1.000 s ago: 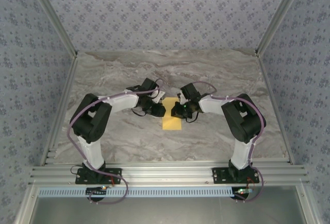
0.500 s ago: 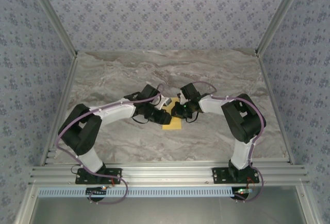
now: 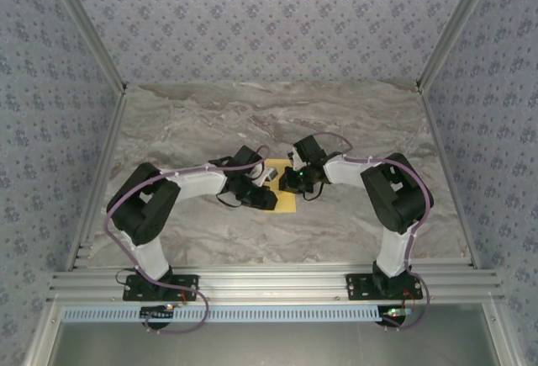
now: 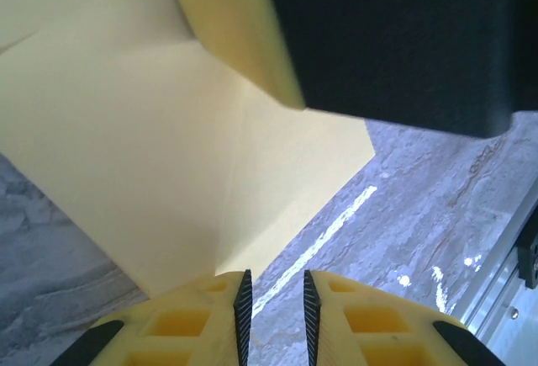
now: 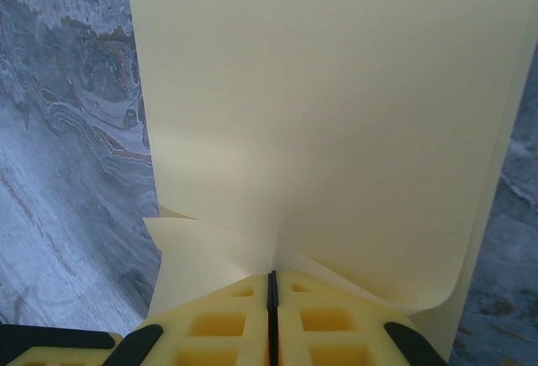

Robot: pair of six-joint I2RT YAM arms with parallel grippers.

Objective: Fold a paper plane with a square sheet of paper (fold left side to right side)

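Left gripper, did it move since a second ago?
Yes. The left gripper slid toward the table's near rail, covering more of the yellow paper.

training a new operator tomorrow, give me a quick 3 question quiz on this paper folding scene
1. True or false: the right gripper is shut on an edge of the square sheet of paper.
2. The surface under the sheet is: A) a grey marbled table; B) a green cutting mat; C) a wooden tray.
3. Fill in: the ___ gripper's fingers stand slightly apart, with the table visible through the narrow gap.

Key
1. True: the paper puckers where the closed fingers pinch it.
2. A.
3. Left: the left gripper shows the gap in its wrist view.
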